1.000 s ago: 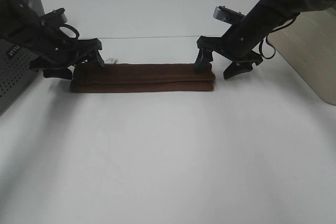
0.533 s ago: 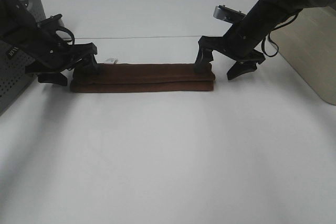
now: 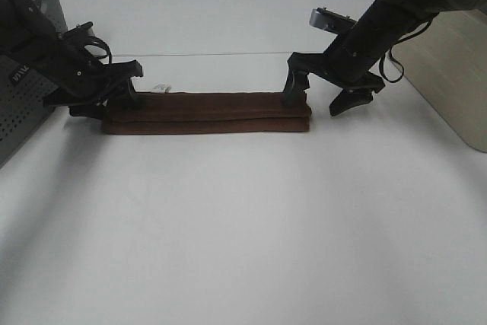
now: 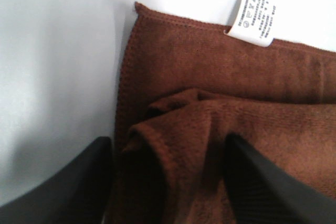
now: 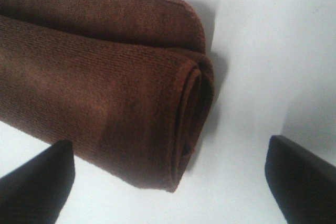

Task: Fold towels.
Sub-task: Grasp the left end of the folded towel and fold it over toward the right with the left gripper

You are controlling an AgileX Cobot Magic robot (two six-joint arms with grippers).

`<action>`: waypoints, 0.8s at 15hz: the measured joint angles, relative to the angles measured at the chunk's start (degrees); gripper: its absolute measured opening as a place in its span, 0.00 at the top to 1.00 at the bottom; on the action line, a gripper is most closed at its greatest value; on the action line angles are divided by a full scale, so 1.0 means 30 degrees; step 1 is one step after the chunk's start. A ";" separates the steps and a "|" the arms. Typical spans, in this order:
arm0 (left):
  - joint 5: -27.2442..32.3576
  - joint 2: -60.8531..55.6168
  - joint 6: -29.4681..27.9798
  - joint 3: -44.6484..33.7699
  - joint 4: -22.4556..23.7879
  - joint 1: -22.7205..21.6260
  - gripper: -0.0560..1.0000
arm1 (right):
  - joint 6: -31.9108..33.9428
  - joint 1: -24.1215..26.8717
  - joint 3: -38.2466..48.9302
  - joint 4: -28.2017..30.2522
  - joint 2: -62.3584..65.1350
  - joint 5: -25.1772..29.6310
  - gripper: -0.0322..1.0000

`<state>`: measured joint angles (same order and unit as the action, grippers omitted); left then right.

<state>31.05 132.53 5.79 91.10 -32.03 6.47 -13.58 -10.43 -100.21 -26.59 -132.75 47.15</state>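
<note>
A brown towel (image 3: 205, 112) lies on the white table, folded into a long narrow strip. My left gripper (image 3: 106, 98) is at its left end. In the left wrist view the gripper (image 4: 168, 182) is closing on a bunched upper layer of the towel (image 4: 210, 77), beside a white care label (image 4: 252, 17). My right gripper (image 3: 323, 97) is open wide at the right end, one finger on the towel and the other off it. In the right wrist view the gripper (image 5: 168, 182) straddles the rolled end of the towel (image 5: 105, 98) without gripping it.
A grey perforated bin (image 3: 23, 112) stands at the left edge behind my left arm. A beige board (image 3: 449, 74) lies at the right edge. The white table (image 3: 243, 226) stretches in front of the towel.
My left gripper came down a little at the towel's left end with its fingers closer together. The right gripper barely moved. The towel stays in place.
</note>
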 joint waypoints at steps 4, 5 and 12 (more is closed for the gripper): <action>-0.0153 0.0191 0.0019 0.0000 -0.0229 0.0095 0.90 | 0.0000 0.0000 -0.0325 0.0019 0.0000 0.0286 0.08; -0.0153 0.0095 0.0019 0.0000 -0.0229 0.0095 0.90 | 0.0000 0.0000 -0.0592 0.0019 0.0000 0.0535 0.08; 0.2769 -0.1585 -0.1471 0.1929 0.0783 0.0210 0.90 | 0.0000 0.0000 -0.1203 0.0076 0.0802 0.2196 0.08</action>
<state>39.36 127.77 1.38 96.89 -29.68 7.10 -13.58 -10.43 -103.82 -26.36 -130.35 53.74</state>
